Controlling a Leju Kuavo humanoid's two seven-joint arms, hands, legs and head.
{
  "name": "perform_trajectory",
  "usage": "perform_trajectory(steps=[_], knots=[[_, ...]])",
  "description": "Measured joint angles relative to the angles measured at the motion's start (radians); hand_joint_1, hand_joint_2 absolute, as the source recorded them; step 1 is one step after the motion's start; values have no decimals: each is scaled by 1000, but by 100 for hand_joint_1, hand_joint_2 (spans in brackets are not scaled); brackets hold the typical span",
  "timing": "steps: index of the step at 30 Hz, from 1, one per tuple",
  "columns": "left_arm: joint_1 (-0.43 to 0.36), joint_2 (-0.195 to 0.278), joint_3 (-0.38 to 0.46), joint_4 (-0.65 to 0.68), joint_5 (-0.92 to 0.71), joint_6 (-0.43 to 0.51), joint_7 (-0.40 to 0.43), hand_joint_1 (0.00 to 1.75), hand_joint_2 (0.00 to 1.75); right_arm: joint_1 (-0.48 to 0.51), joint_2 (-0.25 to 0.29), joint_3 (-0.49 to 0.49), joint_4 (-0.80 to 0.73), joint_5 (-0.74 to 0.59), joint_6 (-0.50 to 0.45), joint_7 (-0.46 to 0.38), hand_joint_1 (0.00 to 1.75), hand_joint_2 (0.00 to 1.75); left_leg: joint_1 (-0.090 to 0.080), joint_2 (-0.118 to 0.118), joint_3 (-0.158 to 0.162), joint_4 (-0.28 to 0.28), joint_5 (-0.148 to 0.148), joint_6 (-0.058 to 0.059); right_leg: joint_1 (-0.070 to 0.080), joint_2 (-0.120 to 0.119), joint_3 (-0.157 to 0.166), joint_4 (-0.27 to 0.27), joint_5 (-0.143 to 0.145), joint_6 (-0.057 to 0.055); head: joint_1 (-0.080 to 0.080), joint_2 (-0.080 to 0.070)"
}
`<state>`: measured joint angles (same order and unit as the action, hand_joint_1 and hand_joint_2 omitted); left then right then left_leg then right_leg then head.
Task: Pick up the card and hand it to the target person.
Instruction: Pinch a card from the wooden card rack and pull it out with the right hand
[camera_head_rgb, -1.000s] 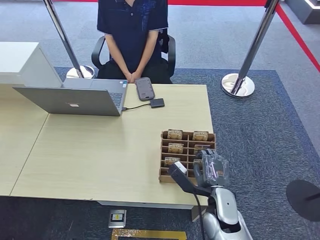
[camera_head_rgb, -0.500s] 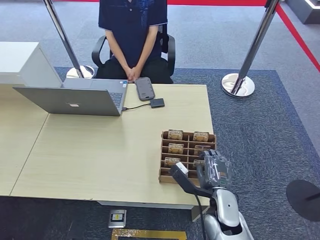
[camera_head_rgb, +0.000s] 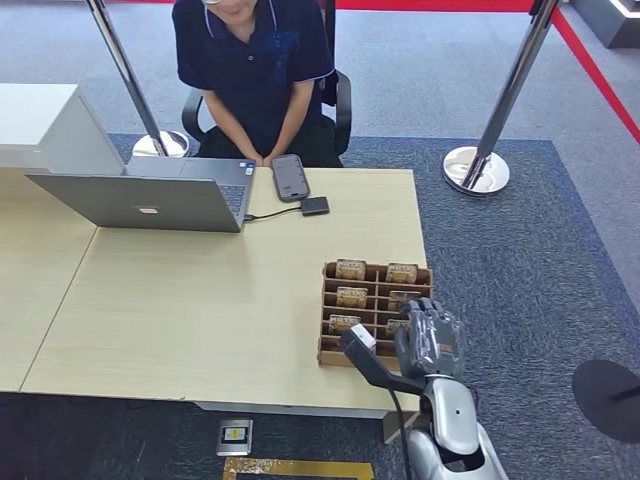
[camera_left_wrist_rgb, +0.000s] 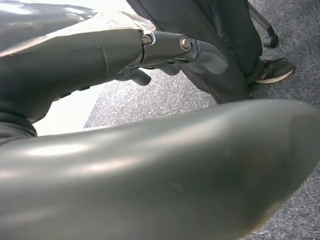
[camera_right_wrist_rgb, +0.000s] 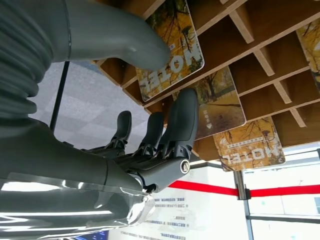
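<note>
A wooden card rack (camera_head_rgb: 375, 271) stands at the table's near right corner, with several autumn-print cards (camera_head_rgb: 350, 268) in its slots. My right hand (camera_head_rgb: 427, 340) hovers over the rack's near right rows. In the right wrist view the rack (camera_right_wrist_rgb: 264, 55) is close up. The thumb (camera_right_wrist_rgb: 124, 47) lies against a "HOTEL" card (camera_right_wrist_rgb: 181, 55), and the dark fingers (camera_right_wrist_rgb: 183, 120) reach in front of a second card (camera_right_wrist_rgb: 226, 107). No card is lifted or pinched. The target person (camera_head_rgb: 249, 70) sits at the far side. My left hand (camera_left_wrist_rgb: 170, 50) hangs by my body with its fingers extended, holding nothing.
An open laptop (camera_head_rgb: 151, 200) sits at the far left of the table (camera_head_rgb: 189, 300), with a phone (camera_head_rgb: 290, 177) and a small dark device (camera_head_rgb: 315, 206) beside it. Two stanchions (camera_head_rgb: 477, 168) stand on the carpet behind the table.
The person has leaned forward and towards the left of the head view. My right hand has shifted very slightly towards the rack's near edge.
</note>
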<state>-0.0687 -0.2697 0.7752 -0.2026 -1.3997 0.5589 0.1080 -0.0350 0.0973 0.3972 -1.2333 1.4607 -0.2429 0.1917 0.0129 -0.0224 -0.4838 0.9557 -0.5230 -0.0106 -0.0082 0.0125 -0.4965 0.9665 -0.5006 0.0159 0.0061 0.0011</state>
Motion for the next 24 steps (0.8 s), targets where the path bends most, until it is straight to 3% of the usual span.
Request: perform_trajectory(steps=[17, 24], knots=[[0, 0, 0, 0, -3, 0, -6, 0, 0, 20, 0, 18, -14, -8, 10, -4, 93, 175, 0, 0, 0, 0, 0, 0, 0, 0, 0, 0, 0, 0, 0, 0], [0, 0, 0, 0, -5, 0, -6, 0, 0, 29, -1, 18, -20, -8, 13, -4, 129, 175, 0, 0, 0, 0, 0, 0, 0, 0, 0, 0, 0, 0, 0, 0]])
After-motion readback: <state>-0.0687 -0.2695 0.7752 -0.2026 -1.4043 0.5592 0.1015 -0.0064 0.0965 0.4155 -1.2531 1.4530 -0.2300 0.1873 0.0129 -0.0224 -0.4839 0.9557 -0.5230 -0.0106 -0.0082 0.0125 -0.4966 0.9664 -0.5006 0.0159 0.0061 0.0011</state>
